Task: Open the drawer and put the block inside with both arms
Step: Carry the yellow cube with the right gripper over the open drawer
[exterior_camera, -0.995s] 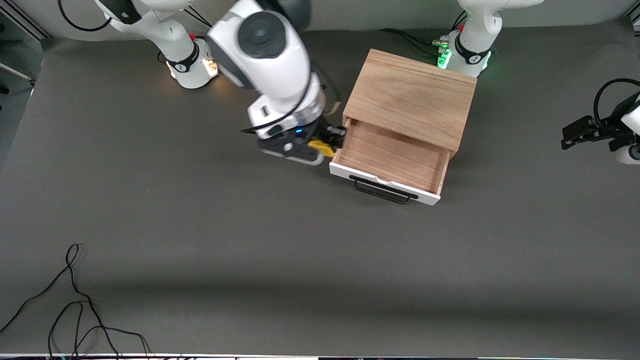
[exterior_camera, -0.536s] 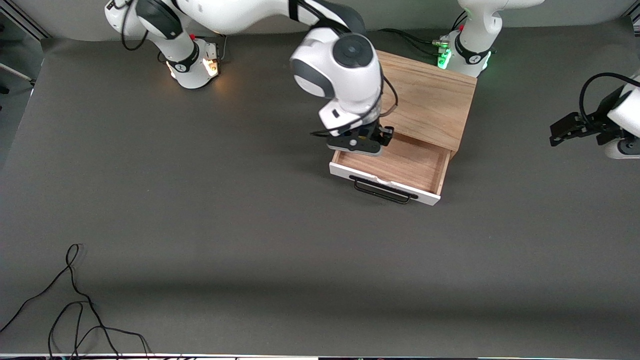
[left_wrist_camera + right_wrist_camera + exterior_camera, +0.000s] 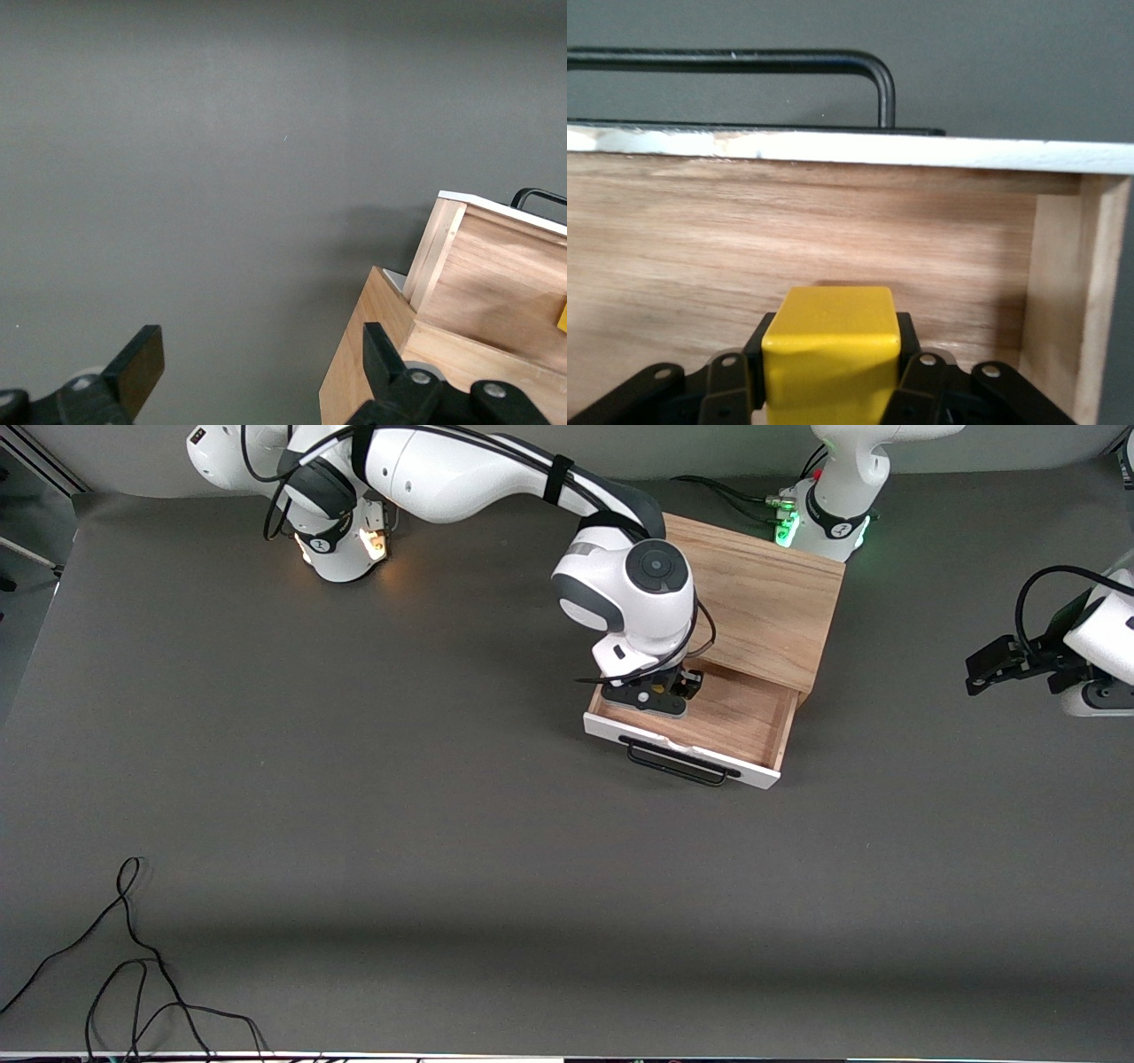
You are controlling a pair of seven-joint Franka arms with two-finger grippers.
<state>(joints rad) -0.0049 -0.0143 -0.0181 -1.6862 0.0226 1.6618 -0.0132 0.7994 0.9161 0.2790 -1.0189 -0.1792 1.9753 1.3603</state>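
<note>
Grey matting covers your table, and on it the drawer (image 3: 700,717) stands pulled out of the cabinet (image 3: 753,593). Your block (image 3: 830,354) hangs inside it, clamped in the right gripper (image 3: 660,691) above the wood floor. Release too high and it may bounce toward the white front. Only the right wrist view shows that grip; the front view hides it. Your left gripper (image 3: 257,372) waits spread wide, empty, off the cabinet's end.
</note>
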